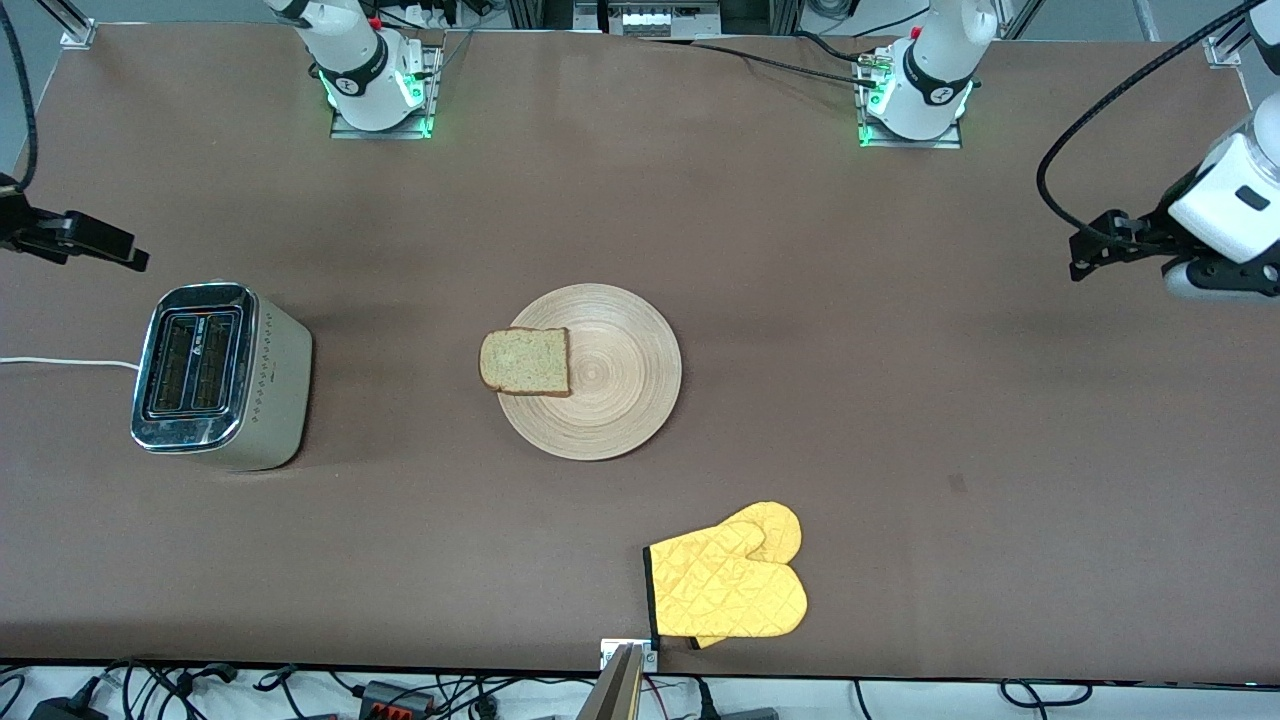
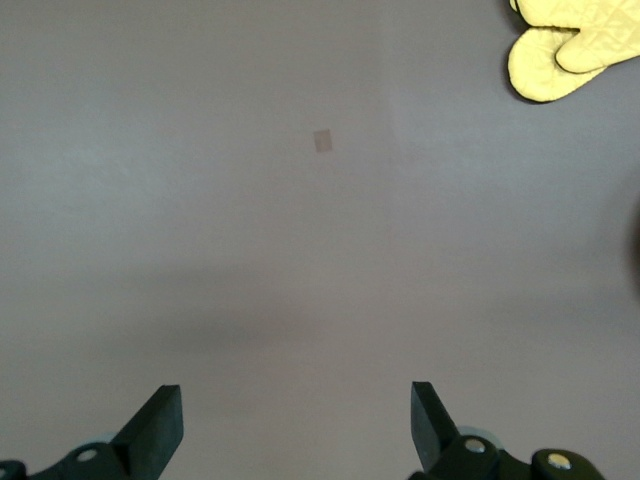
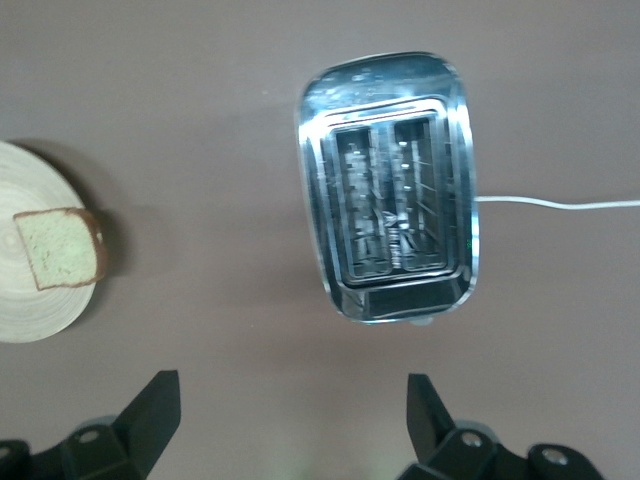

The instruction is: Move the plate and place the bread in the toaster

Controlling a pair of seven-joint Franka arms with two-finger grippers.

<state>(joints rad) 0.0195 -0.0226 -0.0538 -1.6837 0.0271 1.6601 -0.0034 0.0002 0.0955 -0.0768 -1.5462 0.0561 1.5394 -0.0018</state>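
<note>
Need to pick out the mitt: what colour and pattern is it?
Yellow mitt, quilted in a diamond pattern, dark trim at the cuff; clearest in the front view.

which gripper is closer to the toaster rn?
Right. The right gripper hangs over bare table beside the toaster; the left gripper is over the left arm's end of the table.

A robotics lab, probably: two arm bases bolted to a brown-covered bench, green status lights glowing, loose cables and power bricks along its edge, aluminium framing at the corners.
</note>
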